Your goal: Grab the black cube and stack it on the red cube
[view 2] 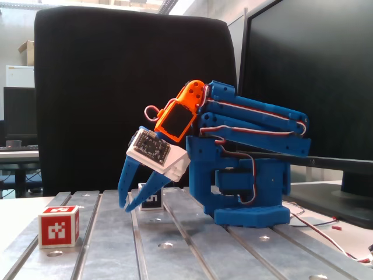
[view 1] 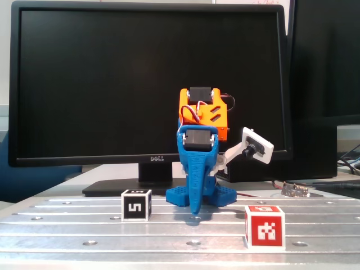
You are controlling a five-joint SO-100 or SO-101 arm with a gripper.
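Note:
The black cube [view 1: 136,205], with white edges and a white "5", sits on the metal table left of the arm's base in a fixed view. In the other fixed view it [view 2: 155,200] is partly hidden behind the fingers. The red cube [view 1: 264,226] with a white pixel marker stands at the front right; it also shows at the near left [view 2: 59,226]. My blue gripper [view 1: 195,209] points down with its tips together just above the table, empty, between the two cubes and touching neither. It also shows from the side [view 2: 127,207].
The arm is folded over its blue base [view 2: 250,198]. A Dell monitor [view 1: 152,84] stands close behind the arm. A black chair back [view 2: 116,87] fills the far side. Cables and a small metal part [view 1: 295,189] lie at the right. The slotted table [view 1: 84,230] has screw holes.

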